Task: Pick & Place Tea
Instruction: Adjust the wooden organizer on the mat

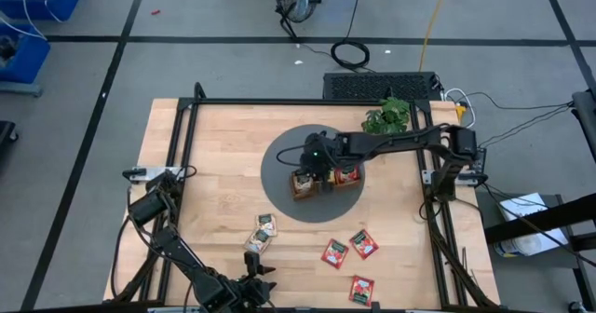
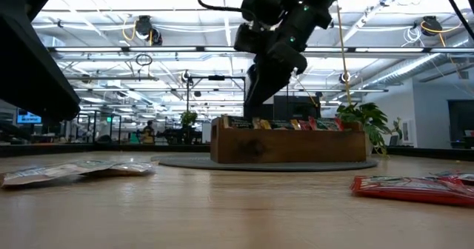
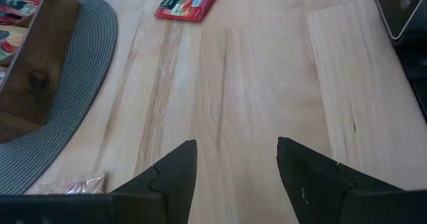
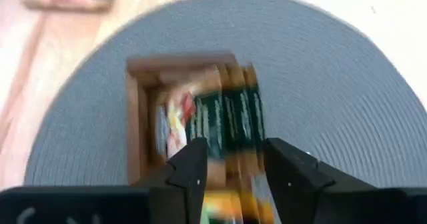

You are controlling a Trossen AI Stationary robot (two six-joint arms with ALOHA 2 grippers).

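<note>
The wooden tray [image 1: 322, 181] sits on the round mat [image 1: 279, 187], loose sachets [image 1: 348, 250] before it.

You've got a pale wooden worktop [image 1: 223, 155] with a round grey mat [image 1: 279, 192] at its middle. On that mat sits the long brown wooden tray [image 2: 289, 147]. A leafy green plant [image 1: 387, 117] stands at the worktop's far edge, and cables [image 1: 350, 52] coil on the floor beyond.

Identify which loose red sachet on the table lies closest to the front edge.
The lone red sachet at the table's front; the other two red sachets sit side by side farther back.
</note>
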